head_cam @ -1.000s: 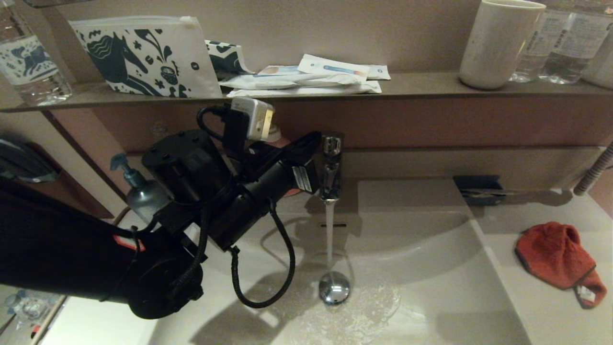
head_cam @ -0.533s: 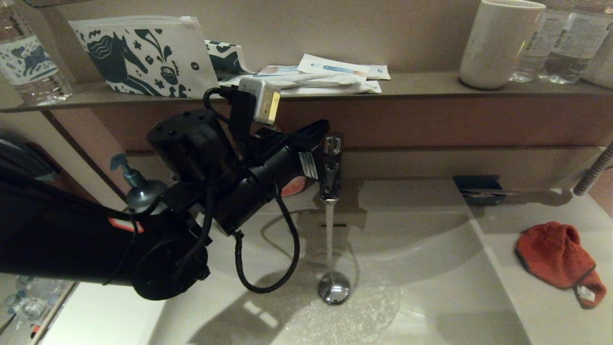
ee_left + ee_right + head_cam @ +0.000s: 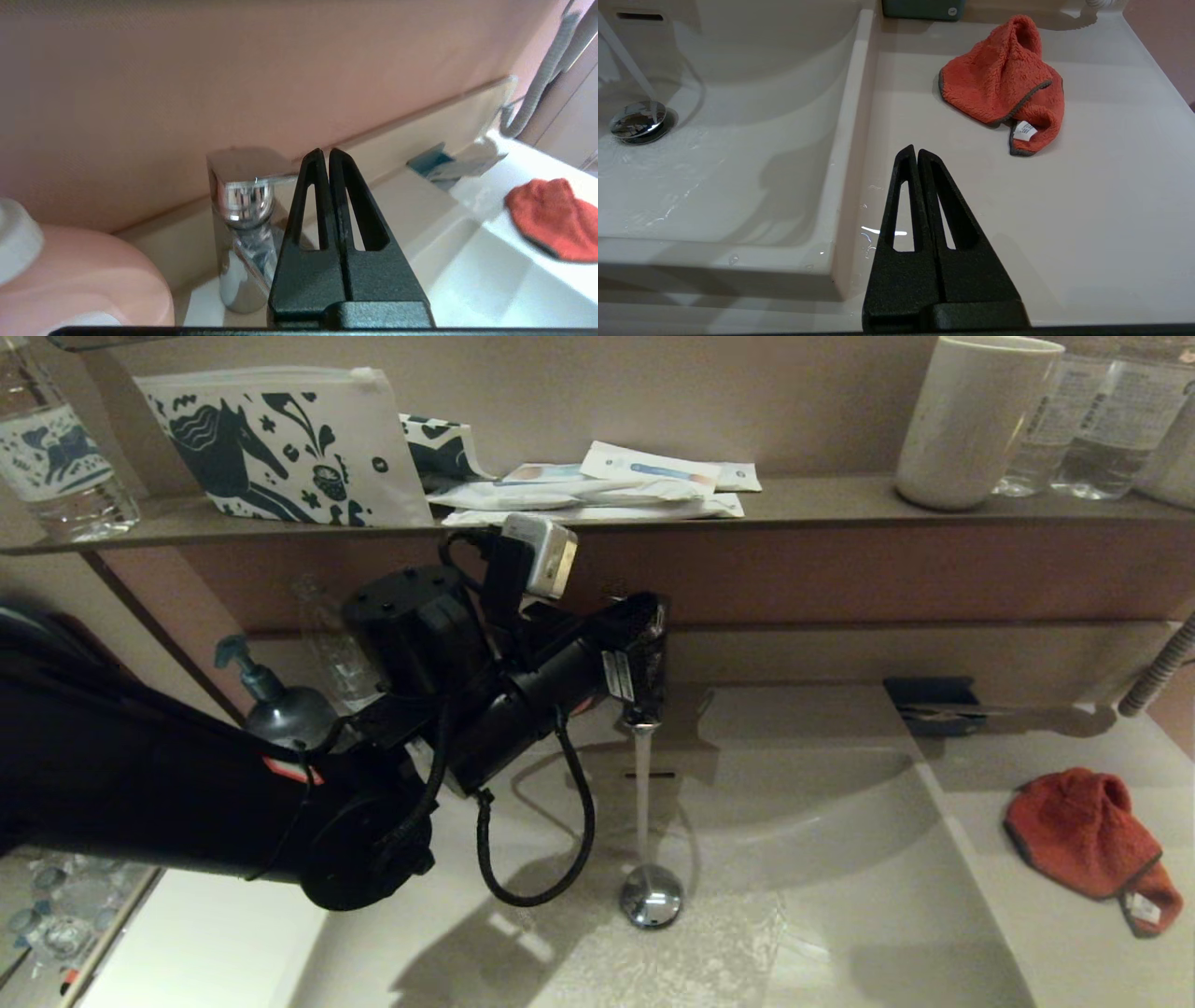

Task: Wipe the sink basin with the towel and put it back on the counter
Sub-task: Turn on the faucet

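The left pincer (image 3: pixel 325 156) has its two black fingers pressed together with nothing between them, and its tips sit just beside the flat chrome lever of the tap (image 3: pixel 243 186), seemingly close enough to nudge it. Water runs from the spout in a thin stream onto the drain plug (image 3: pixel 651 896), wetting the floor of the sink basin (image 3: pixel 840 896). The right pincer (image 3: pixel 917 154) is likewise closed and empty, parked low over the tabletop (image 3: pixel 1064 224) by the basin's right rim. The towel (image 3: pixel 1088 835) lies well apart from both, bunched on the tabletop to the right of the basin, not yet picked up. Its long axis runs from the back of the tabletop toward the front right, with the humped fold at the rear and the corner bearing the white tag nearest the front edge. The risk, as I judge it, lies at the tap: closed tips can slip off the smooth lever and leave the water running, or push it the wrong way and strengthen the flow. A soap dispenser (image 3: pixel 275 709) stands close by the left arm, and a careless swing could knock it.
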### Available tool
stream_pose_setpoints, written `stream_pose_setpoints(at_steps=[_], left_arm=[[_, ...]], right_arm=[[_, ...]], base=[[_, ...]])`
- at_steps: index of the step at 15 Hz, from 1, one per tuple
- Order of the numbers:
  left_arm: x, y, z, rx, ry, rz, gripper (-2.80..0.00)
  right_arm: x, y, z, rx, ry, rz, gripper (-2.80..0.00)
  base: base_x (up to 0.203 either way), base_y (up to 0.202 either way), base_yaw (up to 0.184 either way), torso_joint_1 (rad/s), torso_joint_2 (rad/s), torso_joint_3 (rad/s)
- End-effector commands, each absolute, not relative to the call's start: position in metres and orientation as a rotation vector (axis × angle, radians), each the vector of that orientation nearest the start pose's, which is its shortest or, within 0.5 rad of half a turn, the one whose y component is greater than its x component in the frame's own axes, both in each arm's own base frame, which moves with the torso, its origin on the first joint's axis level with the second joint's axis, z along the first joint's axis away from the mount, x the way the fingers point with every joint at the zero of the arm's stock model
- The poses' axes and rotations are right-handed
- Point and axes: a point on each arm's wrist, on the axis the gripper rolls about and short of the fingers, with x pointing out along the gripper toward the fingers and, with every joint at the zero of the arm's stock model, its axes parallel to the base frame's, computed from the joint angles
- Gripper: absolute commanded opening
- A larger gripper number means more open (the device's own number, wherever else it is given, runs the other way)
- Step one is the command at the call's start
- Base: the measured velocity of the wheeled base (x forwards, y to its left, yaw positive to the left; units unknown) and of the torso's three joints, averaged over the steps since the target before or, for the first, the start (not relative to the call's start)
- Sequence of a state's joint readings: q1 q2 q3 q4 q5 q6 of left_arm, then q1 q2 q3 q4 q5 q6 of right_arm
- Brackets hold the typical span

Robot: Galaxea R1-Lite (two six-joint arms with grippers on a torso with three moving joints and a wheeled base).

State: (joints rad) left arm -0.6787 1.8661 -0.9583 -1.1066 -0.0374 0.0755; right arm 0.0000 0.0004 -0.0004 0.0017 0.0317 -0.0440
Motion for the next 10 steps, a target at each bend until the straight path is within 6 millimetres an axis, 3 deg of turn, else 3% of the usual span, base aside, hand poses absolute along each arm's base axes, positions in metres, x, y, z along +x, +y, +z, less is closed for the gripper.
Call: stream_pose_setpoints(at_steps=[1, 5, 10], left_arm=[[0.280, -0.224, 0.209, 0.020, -0.195, -0.704, -2.80], [0.277, -0.222, 0.214, 0.017, -0.209, -0.704, -2.80], [0.255, -0.222, 0.234, -0.002, -0.260, -0.735, -2.80]], right_arm=[[-0.023, 0.001, 0.075, -0.044, 0.001, 0.032, -2.80], [-0.023, 0.001, 0.076, -0.044, 0.000, 0.032, -2.80], [-0.023, 0.001, 0.076, -0.044, 0.000, 0.032, -2.80]], base=[[0.000, 0.000, 0.000, 0.000, 0.00, 0.000], [0.000, 0.000, 0.000, 0.000, 0.00, 0.000], [0.000, 0.000, 0.000, 0.000, 0.00, 0.000]])
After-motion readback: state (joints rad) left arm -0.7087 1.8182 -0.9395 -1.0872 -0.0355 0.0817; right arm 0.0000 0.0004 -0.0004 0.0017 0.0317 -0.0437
